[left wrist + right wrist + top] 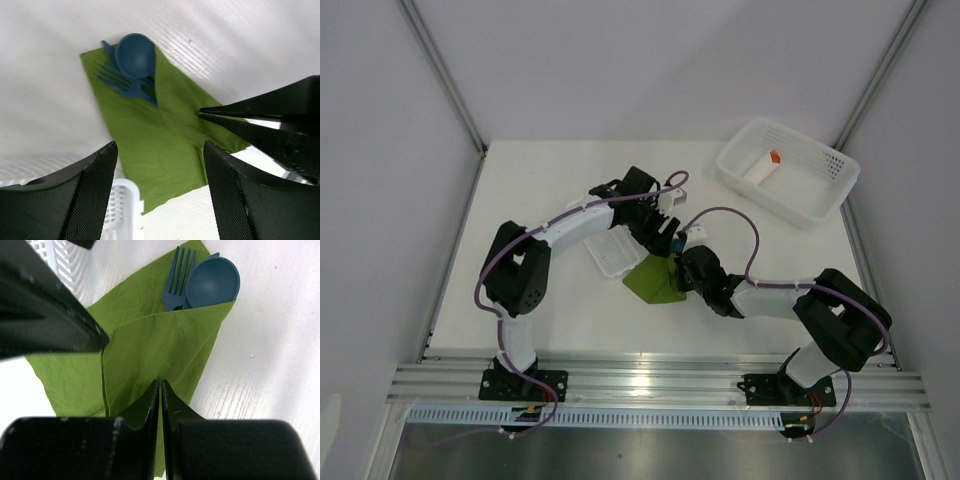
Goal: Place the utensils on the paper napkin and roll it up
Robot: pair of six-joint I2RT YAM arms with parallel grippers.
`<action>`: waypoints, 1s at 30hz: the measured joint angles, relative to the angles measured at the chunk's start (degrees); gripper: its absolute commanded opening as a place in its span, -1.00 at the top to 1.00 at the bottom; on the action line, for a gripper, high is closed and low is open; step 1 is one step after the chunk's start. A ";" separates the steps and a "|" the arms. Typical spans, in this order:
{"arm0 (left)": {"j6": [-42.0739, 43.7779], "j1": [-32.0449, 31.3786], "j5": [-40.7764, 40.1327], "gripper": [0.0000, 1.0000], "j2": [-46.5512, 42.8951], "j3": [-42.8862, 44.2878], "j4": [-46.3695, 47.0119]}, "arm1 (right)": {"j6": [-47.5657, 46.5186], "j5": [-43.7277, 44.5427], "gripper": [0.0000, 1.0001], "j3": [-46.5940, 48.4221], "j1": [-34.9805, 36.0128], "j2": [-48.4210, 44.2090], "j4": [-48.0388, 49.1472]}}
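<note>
A white surface [540,190] fills the middle of the top view, with two black-and-white robot arms reaching in from the bottom edge. The left arm [575,218] and the right arm [770,298] meet at the centre of the frame.

A white perforated plastic basket [820,195] sits at the upper right. The thin olive-green paper napkin [655,280] lies at the centre, with one flap folded over itself [150,345]. Just beside it, to the upper left, is a narrow white ribbed tray [613,255].

The left jaws stand wide apart above the napkin [150,145] and hold nothing. The right jaws are pressed tight together, with the flap's edge pinched at their tips.

The small dark blue plastic spoon [212,282] and the matching blue fork [176,277] lie side by side on the napkin. Their heads stick out from under the flap at the upper right of the right wrist view.

A white piece with an orange tip [763,168] rests inside the basket.
</note>
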 measured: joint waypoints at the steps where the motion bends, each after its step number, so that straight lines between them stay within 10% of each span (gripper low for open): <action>1: -0.31 -0.15 0.61 -0.47 0.07 0.00 0.02 | 0.02 0.00 0.85 -0.02 0.00 0.07 0.07; 15: -0.92 -1.57 1.38 -0.15 3.89 0.92 -2.34 | 0.85 0.07 0.86 -0.76 0.00 0.15 0.72; 30: -1.16 -1.57 2.89 0.90 5.53 1.42 -4.42 | 1.03 0.09 0.85 -0.76 0.00 0.15 0.79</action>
